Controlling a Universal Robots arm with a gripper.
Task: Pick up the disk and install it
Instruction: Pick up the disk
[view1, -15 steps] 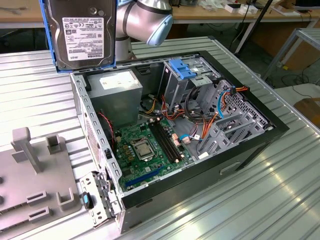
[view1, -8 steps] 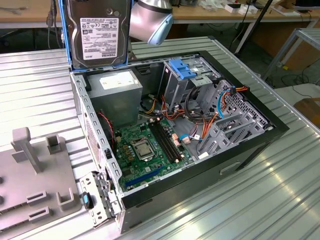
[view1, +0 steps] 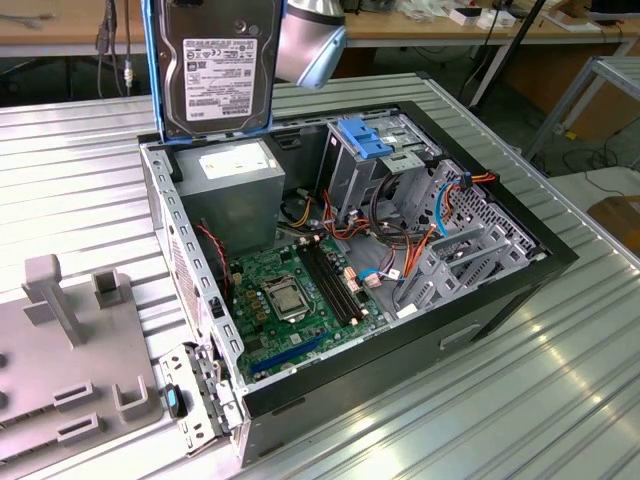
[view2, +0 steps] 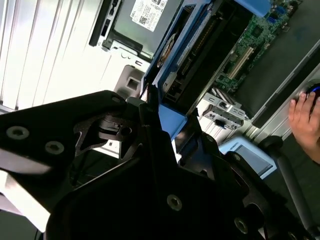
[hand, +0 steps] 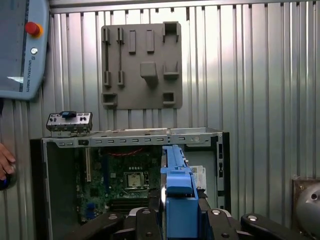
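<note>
Disk (view1: 218, 65) clamped upright between fingers (hand: 153, 217) closed on its blue rails, hanging above power supply (view1: 240, 190) inside open computer case (view1: 400, 350) lying on bench (view1: 560, 400).

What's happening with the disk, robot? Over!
Robot here: gripper shut on the disk, held upright. It hangs over the open computer case, not yet in. A person's hand beside the case. Over.

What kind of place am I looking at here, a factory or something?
Most likely a robotics lab or test workshop: an open computer case sits on a ribbed metal table, a robot arm holds the disk above it, and wooden workbenches with cables stand behind.
</note>
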